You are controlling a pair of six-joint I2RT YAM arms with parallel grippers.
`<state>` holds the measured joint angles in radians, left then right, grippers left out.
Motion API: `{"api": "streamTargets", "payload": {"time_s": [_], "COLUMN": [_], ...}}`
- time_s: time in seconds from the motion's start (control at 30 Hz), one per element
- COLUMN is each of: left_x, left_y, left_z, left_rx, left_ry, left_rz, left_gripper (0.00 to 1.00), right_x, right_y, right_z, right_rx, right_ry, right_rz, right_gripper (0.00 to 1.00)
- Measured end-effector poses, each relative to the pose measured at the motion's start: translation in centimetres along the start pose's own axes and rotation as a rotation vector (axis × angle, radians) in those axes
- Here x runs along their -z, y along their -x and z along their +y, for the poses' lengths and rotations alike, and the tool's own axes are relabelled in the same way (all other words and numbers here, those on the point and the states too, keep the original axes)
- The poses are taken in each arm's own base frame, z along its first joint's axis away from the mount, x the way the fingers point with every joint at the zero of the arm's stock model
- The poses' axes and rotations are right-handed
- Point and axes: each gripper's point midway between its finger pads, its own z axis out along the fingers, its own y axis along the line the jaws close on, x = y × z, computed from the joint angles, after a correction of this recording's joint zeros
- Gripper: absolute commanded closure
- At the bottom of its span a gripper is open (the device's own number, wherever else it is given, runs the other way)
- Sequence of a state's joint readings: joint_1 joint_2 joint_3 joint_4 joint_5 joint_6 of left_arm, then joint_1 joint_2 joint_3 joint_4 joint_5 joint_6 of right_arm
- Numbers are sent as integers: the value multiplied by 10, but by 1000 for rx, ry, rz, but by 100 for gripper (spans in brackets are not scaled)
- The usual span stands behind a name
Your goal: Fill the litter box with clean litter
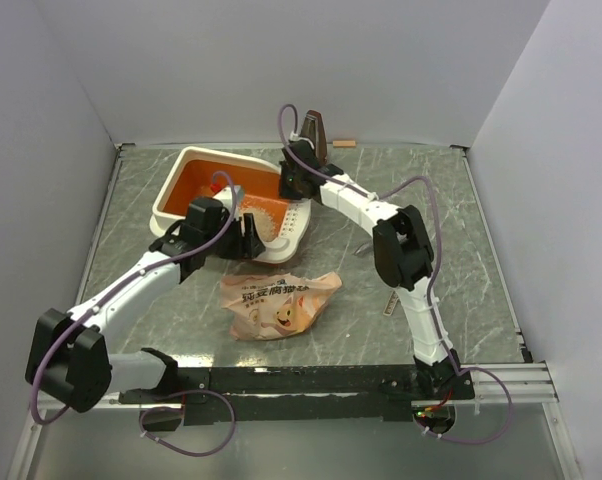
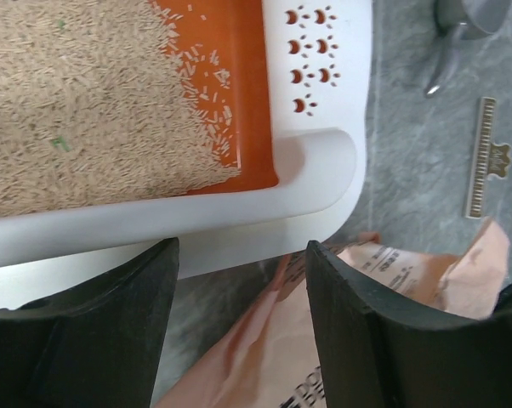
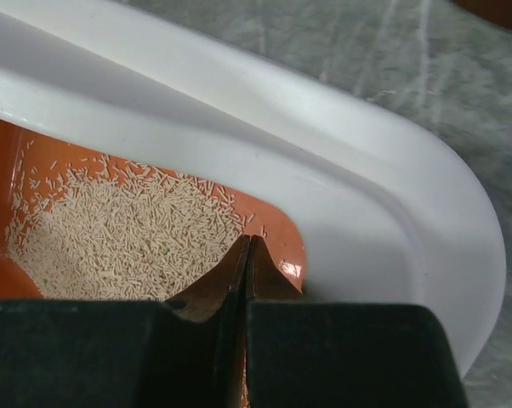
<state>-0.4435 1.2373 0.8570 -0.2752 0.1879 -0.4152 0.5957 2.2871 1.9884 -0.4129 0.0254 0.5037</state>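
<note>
The litter box is a cream-white tray with an orange inside, at the table's back left. Clean litter lies as pale granules in its right part, also seen in the left wrist view and right wrist view. My left gripper is open and empty, its jaws just outside the box's near rim and above the tan bag. My right gripper is shut, its tips over the orange floor inside the box's corner rim, beside the litter.
The crumpled tan printed bag lies flat in front of the box. A grey scoop-like thing and a thin tan strip lie right of the box. A dark brown object stands at the back wall.
</note>
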Motion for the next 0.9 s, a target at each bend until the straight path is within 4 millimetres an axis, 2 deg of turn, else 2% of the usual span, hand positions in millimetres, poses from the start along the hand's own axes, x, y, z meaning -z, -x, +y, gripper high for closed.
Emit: {"api": "streamTargets", "payload": {"time_s": [0.17,0.33,0.43,0.5,0.53,0.57,0.67,0.8,0.9], "left_x": [-11,-12,-7,-2,3,7,29,72,103], "left_y": [0,2,10,21,27,35,54,62,59], "left_z": [-26,-57,-76,-88,-93,-96,-96,-79,-65], "left_rx": [-13,-34,-57,-72,-77,-85,-97,-85,-6], "left_ry": [-65,-137,-169,-185,-186,-186,-153,-59,1], "left_rz": [-2,-23,-42,-62,-73,-90,-150,-217,-259], "left_gripper": [35,35,34,32,30,29,27,23,19], "right_x": [13,23,35,47,55,63,102,167,213], "right_y": [3,7,6,6,6,6,15,27,24], "right_z": [-26,-38,-39,-38,-38,-37,-27,-9,-5], "right_rx": [1,27,49,68,76,87,118,148,156], "right_ry": [-35,-58,-44,-35,-29,-23,32,115,159], "right_rz": [3,1,-4,-4,-6,-6,-34,-103,-159], "right_gripper": [100,100,90,75,69,58,49,45,44]}}
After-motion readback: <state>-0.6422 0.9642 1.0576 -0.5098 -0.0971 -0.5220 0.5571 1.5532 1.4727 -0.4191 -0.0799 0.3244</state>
